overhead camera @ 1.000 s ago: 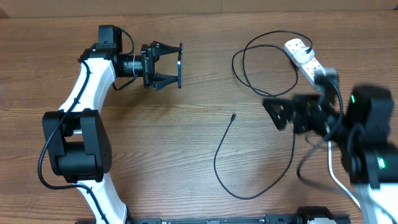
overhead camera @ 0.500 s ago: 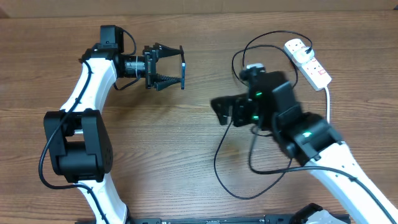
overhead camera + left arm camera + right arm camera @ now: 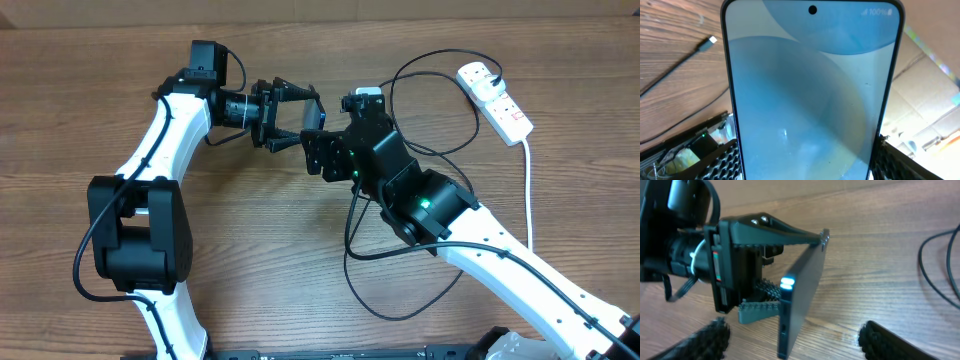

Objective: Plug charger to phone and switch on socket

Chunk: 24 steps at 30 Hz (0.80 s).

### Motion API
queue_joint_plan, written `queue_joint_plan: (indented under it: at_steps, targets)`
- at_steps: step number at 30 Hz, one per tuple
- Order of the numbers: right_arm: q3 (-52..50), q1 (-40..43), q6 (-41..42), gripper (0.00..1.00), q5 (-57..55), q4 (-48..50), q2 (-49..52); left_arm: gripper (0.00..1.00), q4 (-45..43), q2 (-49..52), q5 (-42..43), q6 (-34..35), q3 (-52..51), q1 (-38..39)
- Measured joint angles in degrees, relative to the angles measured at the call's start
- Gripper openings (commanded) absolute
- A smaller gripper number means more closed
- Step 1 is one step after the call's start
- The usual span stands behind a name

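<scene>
Overhead: my left gripper (image 3: 305, 112) sits just above table centre, toward 12 o'clock, clamped on the phone (image 3: 313, 120), which shows edge-on. My right gripper (image 3: 320, 146) reaches in from 5 o'clock and hangs just beside the phone. From here I cannot tell how its jaws stand. The socket (image 3: 495, 98) lies at 2 o'clock on the wooden table (image 3: 80, 120), well apart from both grippers. The charger (image 3: 385, 305) loops from the socket down toward 6 o'clock. The thick white lead (image 3: 528, 190) runs off toward 4 o'clock.

Left wrist: the phone (image 3: 810, 95) fills the view, lit screen facing the camera, pinched by my fingers (image 3: 722, 160) at 6 o'clock. The charger's connector tip (image 3: 712, 40) lies on the wood at 10 o'clock.

Right wrist: the left gripper (image 3: 801, 272) holds the phone (image 3: 802, 295) by its long edges. My right gripper (image 3: 792, 330) stands wide open at 6 o'clock. The phone's lower end sits between its fingers, touching neither.
</scene>
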State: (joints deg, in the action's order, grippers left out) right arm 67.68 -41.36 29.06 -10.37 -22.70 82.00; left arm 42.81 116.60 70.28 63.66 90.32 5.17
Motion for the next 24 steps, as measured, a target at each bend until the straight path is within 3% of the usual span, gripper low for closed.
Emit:
queue_joint_plan:
  at_steps: [9,24]
  targets:
    - [0.0,-0.3,1.6,0.74,-2.4,0.5,0.7,0.72,0.0,0.0,-3.7,1.0,0.0,0.4]
    - [0.0,-0.4,2.4,0.54,-5.5,1.3,5.1,0.72,0.0,0.0,-7.5,1.0,0.0,2.3]
